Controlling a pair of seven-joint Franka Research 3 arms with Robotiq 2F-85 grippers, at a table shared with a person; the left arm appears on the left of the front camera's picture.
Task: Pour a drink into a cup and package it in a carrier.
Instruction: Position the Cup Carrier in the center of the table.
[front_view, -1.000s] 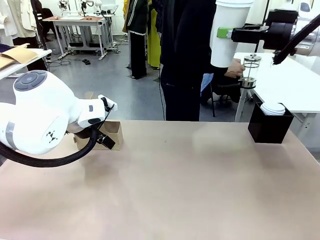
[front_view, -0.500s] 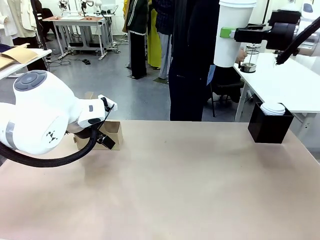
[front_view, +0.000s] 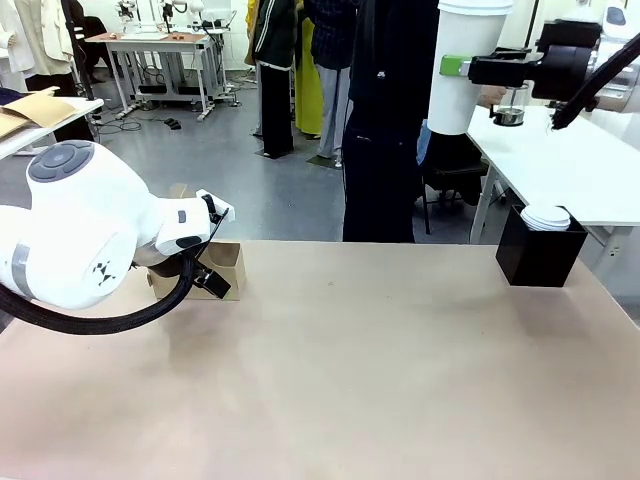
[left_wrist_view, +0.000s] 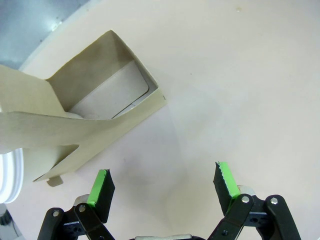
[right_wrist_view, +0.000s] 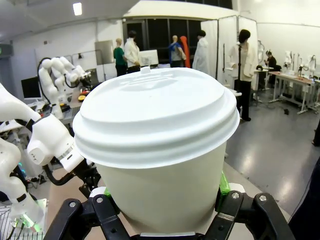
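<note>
Where the cup is: the lidded white paper cup (front_view: 463, 70) hangs upright in the air at about 1 o'clock in the front view, well above the surface (front_view: 380, 370).
Right claw: the right claw (right_wrist_view: 165, 194) is clamped on the cup's wall, with a green pad on either side. In the right wrist view the lid (right_wrist_view: 155, 115) rises at 12 o'clock from the fingers.
Left claw: the left claw (left_wrist_view: 164, 184) hangs low over the surface, jaws spread wide with nothing between them.
Carrier: the brown cardboard carrier (left_wrist_view: 95, 105) sits on the surface at 10 o'clock from the left claw, near its fingertips but not touching them. In the front view it is at 9 o'clock, just behind the left arm (front_view: 80, 230).
Cup to carrier: well apart, on opposite sides of the surface.
Black box: a black square box (front_view: 538, 258) holding white lids (front_view: 547, 217) stands on the surface at 3 o'clock, below the cup.
Person: a person (front_view: 385, 120) in dark clothes stands at the far edge, at 12 o'clock.
</note>
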